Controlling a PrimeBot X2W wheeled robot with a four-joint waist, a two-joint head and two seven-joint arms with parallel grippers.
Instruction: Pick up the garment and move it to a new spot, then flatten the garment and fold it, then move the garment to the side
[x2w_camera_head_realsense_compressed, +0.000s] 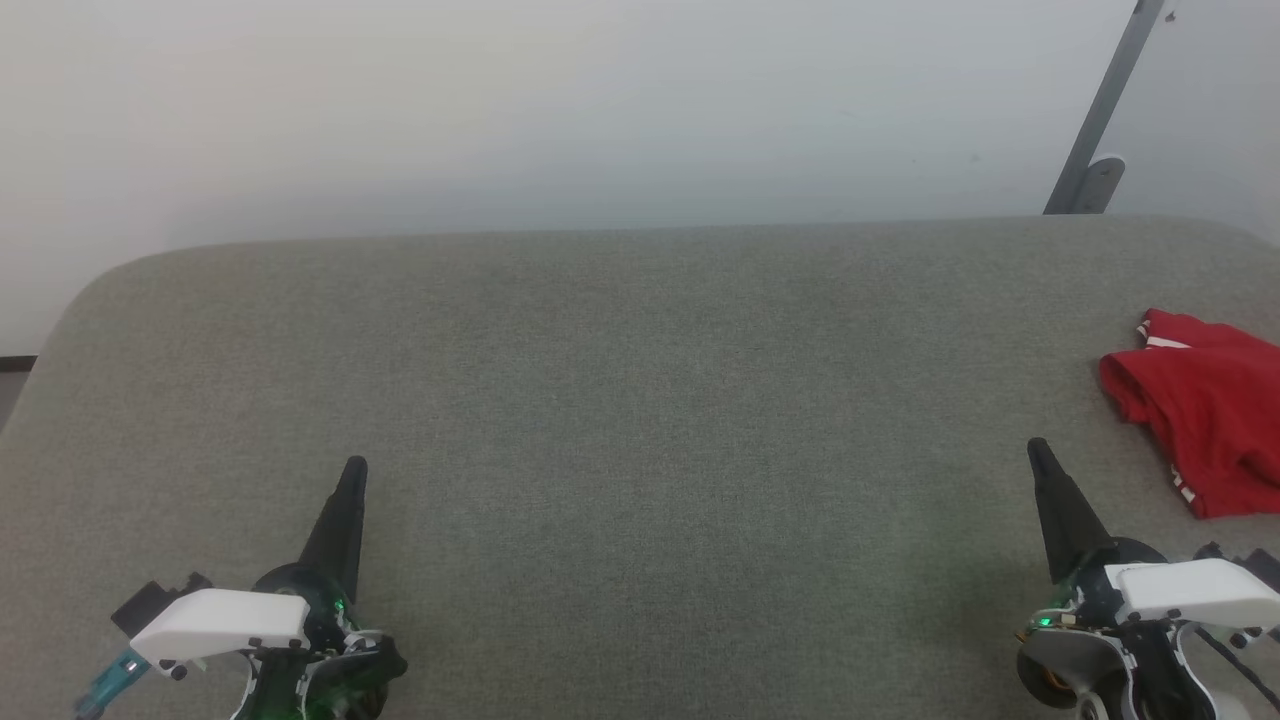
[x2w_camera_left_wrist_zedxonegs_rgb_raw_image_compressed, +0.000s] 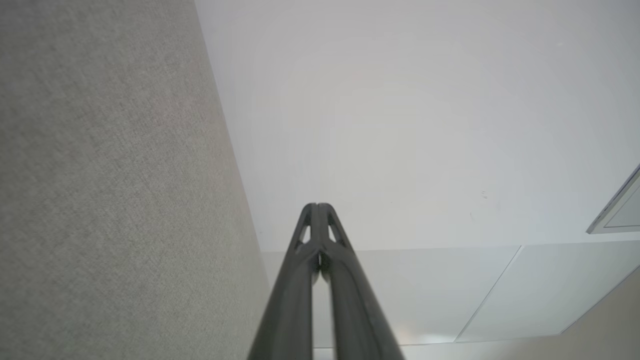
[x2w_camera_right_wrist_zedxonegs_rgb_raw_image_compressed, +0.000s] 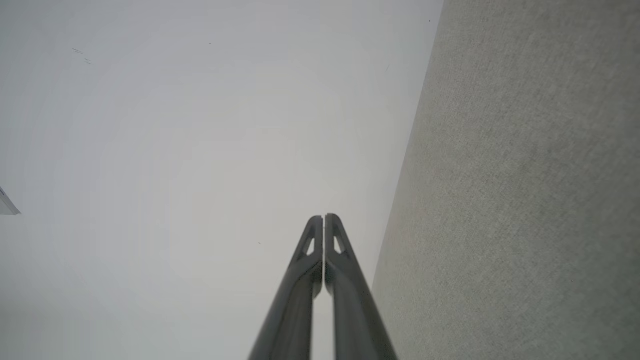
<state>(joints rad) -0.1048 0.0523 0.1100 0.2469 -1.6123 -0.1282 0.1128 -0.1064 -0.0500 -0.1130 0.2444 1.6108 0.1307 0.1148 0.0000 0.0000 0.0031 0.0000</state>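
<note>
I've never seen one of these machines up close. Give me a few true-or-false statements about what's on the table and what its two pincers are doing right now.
1. The red shirt lies bunched on the grey table, on the robot's right. True.
2. The left pincer holds the shirt. False: it is shut on nothing, far across the table from the shirt.
3. The right pincer is shut. True.
4. The shirt is spread flat in the middle of the table. False: it is crumpled at the right, partly cut off by the picture's edge.
5. The right pincer is nearer to the shirt than the left one. True.
</note>
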